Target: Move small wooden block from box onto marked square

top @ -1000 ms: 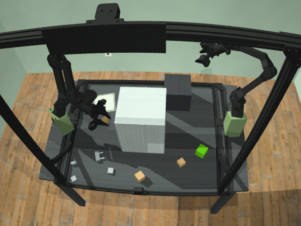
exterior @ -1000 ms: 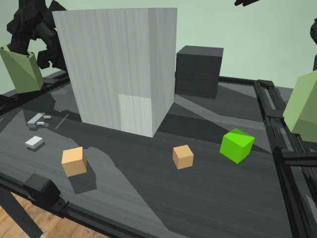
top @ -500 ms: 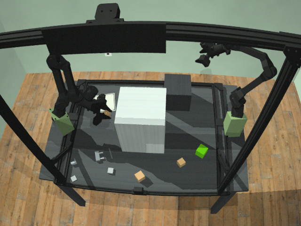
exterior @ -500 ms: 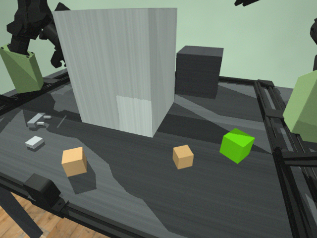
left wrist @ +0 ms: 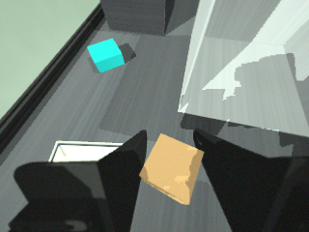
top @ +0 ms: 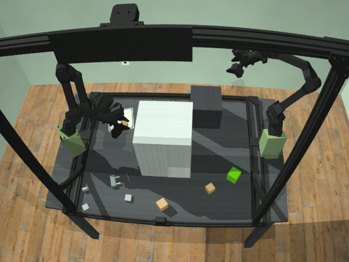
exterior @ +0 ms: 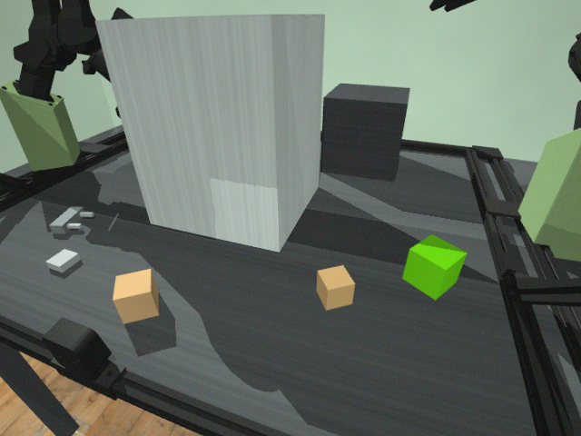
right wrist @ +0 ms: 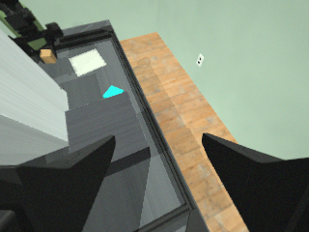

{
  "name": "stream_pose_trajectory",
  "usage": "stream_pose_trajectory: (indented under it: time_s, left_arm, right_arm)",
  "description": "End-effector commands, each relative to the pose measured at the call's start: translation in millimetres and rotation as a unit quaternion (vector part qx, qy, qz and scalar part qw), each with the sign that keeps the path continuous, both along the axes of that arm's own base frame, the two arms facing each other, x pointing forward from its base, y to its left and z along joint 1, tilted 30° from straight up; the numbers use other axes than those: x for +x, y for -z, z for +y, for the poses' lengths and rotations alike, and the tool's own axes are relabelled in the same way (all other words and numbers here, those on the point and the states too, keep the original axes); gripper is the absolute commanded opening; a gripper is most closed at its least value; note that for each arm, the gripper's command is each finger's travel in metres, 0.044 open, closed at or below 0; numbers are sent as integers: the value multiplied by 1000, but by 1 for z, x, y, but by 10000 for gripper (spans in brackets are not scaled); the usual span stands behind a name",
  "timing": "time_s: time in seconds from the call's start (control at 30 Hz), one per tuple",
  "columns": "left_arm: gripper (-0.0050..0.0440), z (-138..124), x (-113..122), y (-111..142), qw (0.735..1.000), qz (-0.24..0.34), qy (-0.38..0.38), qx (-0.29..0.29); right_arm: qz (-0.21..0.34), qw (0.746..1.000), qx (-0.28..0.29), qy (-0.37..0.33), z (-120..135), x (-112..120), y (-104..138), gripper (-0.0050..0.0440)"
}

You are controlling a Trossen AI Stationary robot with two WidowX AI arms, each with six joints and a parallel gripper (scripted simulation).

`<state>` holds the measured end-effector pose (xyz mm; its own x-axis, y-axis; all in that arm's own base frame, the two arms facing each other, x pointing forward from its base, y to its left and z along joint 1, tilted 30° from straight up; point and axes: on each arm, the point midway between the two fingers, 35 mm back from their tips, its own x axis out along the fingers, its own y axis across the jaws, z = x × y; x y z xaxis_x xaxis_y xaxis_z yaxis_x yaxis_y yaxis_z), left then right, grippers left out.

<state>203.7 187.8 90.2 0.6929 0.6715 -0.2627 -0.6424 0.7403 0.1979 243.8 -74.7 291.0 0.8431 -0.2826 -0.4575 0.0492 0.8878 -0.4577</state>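
In the left gripper (top: 125, 123) (left wrist: 169, 133) (right wrist: 50, 61), the small wooden block (top: 124, 123) (left wrist: 173, 166) (right wrist: 47, 56) should handle as light, stiff and hardly fragile, though its smooth faces could slip or pivot under a poor pinch. Best hold is across two opposite side faces, near the middle, leaving the underside free for setting down.

It looks like a plain pale-orange cube with crisp edges, patched with shadow and turned askew in the left wrist view. The left fingers stand about half open, closed firmly on it; the right gripper (top: 230, 65) (exterior: 438, 8) (right wrist: 158, 138) is spread nearly wide and has hold of nothing.

From above, the block is outside the white box (top: 164, 118) (exterior: 206, 117) (right wrist: 29, 92), at its nine o'clock. In the left wrist view the marked square (top: 128, 115) (left wrist: 82, 152) (right wrist: 88, 63) lies towards nine o'clock from it (partly behind a finger).

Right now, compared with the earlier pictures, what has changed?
The left gripper carried the small tan wooden block toward the table's back edge, to the white marked square. Its jaws kept their grip; nothing was released. The large whitish box and right gripper show no visible change.
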Motion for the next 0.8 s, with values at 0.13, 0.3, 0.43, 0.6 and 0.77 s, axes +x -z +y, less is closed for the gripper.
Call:
stream_pose_trajectory:
  time_s: [0.13, 0.3, 0.43, 0.6, 0.77]
  left_arm:
    - [0, 22, -21, -1, 998, -29, -49, -16]
    - [0, 35, -35, -4, 995, -49, -82, -22]
    - [0, 41, -41, -6, 994, -57, -95, -24]
    - [0, 52, -57, -9, 989, -77, -127, -27]
    - [0, 63, -74, -11, 982, -97, -158, -29]
  right_arm:
    - [-1, 1000, 0, 2, 0, 0, 0, 400]
    - [-1, 1000, 0, 2, 0, 0, 0, 400]
    - [-1, 1000, 0, 2, 0, 0, 0, 400]
    - [-1, 1000, 0, 2, 0, 0, 0, 400]
    - [-1, 1000, 0, 2, 0, 0, 0, 400]
